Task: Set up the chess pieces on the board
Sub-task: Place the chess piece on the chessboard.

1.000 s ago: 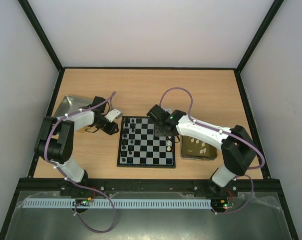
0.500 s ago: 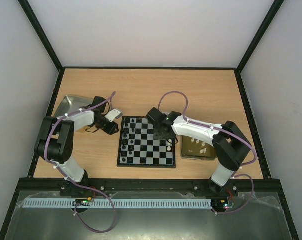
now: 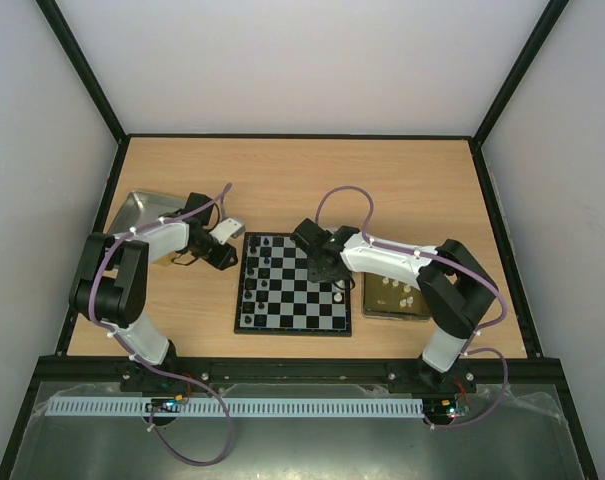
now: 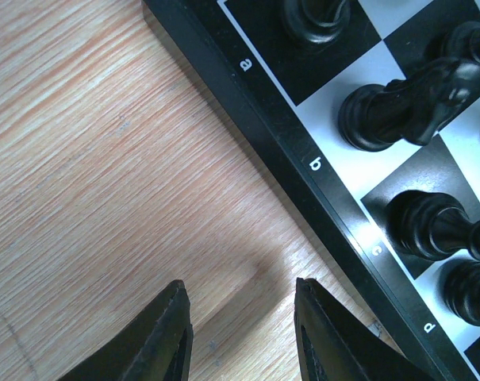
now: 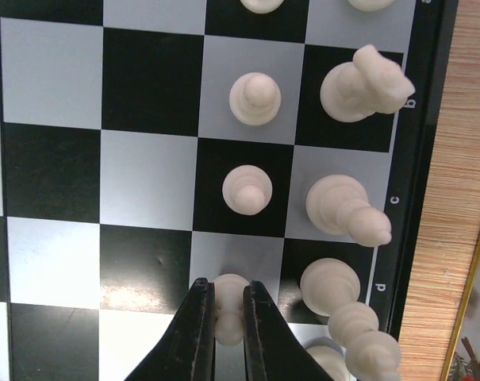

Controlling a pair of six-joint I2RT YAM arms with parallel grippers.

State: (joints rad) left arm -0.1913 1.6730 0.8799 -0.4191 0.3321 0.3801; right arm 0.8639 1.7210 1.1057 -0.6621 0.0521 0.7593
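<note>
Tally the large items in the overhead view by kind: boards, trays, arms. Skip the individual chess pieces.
Chessboard: 1
Trays: 2, a silver tray and a gold tray
Robot arms: 2, the left arm and the right arm
Total: 5

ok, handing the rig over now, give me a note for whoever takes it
Right gripper: empty, just above a white pawn standing on the board, one column in from its right edge.
Left gripper: open, empty, over bare table beside the board's left rim.
Done: black pieces stand along the left side, some white pieces along the right.
Left: bring over the spare white ones from the gold tray.
</note>
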